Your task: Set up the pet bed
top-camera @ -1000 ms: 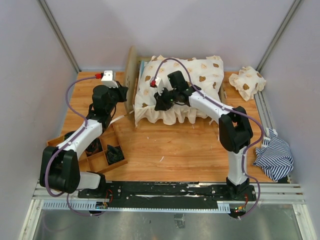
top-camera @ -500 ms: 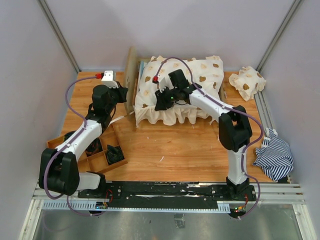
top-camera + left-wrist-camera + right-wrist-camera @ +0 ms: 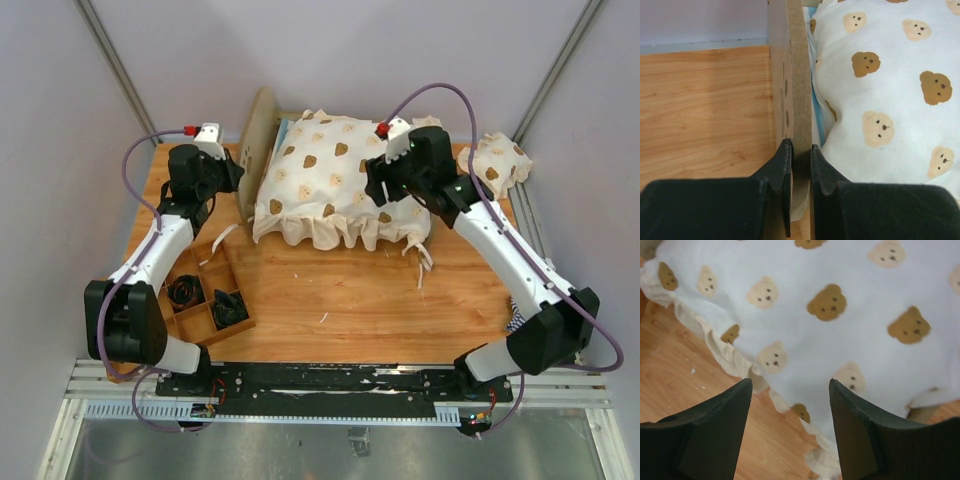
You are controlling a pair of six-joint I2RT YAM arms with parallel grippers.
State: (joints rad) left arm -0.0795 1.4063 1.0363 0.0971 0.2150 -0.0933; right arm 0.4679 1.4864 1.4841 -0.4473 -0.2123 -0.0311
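Note:
The pet bed stands at the back of the table, its plywood headboard (image 3: 260, 130) upright on the left. A cream bear-print cover (image 3: 335, 180) drapes over the rest of it. My left gripper (image 3: 236, 176) is shut on the headboard's edge (image 3: 796, 100), one finger on each face. In the left wrist view a strip of blue mattress (image 3: 816, 107) shows between the board and the cover (image 3: 880, 90). My right gripper (image 3: 374, 188) hovers open above the cover's (image 3: 830, 305) front right part, its jaws wide apart and holding nothing. The footboard is hidden.
A small bear-print pillow (image 3: 497, 163) lies at the back right. A wooden compartment tray (image 3: 200, 300) sits front left with dark items in it. Loose white ties (image 3: 420, 265) trail off the cover's front right corner. Grey walls enclose the table on three sides.
My right gripper has opened and let go of the cover, and its arm has swung to the right. The cover now lies spread over the bed. The left gripper shifted slightly back with the headboard.

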